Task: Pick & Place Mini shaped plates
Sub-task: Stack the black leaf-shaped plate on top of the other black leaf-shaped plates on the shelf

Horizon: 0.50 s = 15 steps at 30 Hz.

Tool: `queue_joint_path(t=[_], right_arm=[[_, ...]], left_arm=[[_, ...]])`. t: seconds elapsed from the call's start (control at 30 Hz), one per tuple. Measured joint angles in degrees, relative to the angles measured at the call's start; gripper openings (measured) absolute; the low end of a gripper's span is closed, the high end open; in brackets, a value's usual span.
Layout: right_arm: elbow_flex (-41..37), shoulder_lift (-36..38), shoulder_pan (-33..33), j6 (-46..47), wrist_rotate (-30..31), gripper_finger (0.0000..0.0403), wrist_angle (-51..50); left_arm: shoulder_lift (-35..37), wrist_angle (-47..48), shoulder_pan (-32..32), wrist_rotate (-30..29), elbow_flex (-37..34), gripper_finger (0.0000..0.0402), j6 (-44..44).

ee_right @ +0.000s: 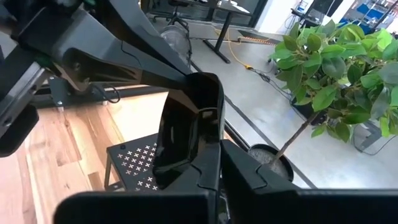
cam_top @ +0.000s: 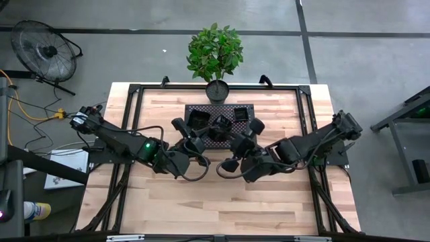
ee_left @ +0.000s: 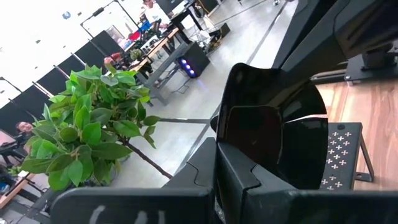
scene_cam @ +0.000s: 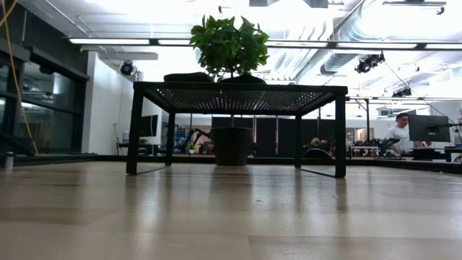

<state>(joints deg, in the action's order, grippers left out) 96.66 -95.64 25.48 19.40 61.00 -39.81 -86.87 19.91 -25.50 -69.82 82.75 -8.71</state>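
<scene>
Both grippers hover over the table's middle, just before the near edge of the black perforated rack (cam_top: pixel 201 107), and neither shows in the low view. My left gripper (cam_top: pixel 186 136) is shut on one glossy black mini plate (ee_left: pixel 273 118), also seen from above as the plate (cam_top: pixel 180 126). My right gripper (cam_top: pixel 247 136) is shut on the same plate (ee_right: pixel 186 118), the plate (cam_top: pixel 256 126) from above. Several more mini plates (cam_top: pixel 222 123) lie flat on top of the rack, and their rims (scene_cam: pixel 189 76) show in the low view. My left gripper pinches the plate between its two fingers (ee_left: pixel 236 180) at the plate's lower rim (ee_left: pixel 249 155). The plate stands on edge beyond the fingertips, its hollow face showing, lifted clear of table and rack. My right gripper pinches the same plate by the lower rim (ee_right: pixel 196 165) between its two fingers (ee_right: pixel 242 180). Here too it stands on edge beyond the fingertips, seen nearly side-on, clear of the rack and the table.
A potted plant (cam_top: pixel 215 50) stands at the table's far edge behind the rack. The rack stands on legs (scene_cam: pixel 134 130) with open space beneath it. Bare wooden tabletop (cam_top: pixel 215 202) lies on the near side. A fan (cam_top: pixel 44 50) and people at desks are beyond the table.
</scene>
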Motion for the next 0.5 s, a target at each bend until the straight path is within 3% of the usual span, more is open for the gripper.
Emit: queue_joint_path(t=[0.3, 0.5], right_arm=[[0.0, 0.02, -0.51, 0.04, -1.57, 0.0001, 0.02], [0.0, 0.02, -0.53, 0.03, -2.48, 0.0001, 0.55]], left_arm=[[0.0, 0.01, 0.0, 0.25, -0.01, 0.0007, -0.91], [-0.02, -0.25, 0.02, 2.31, -0.01, 0.0054, -4.13]])
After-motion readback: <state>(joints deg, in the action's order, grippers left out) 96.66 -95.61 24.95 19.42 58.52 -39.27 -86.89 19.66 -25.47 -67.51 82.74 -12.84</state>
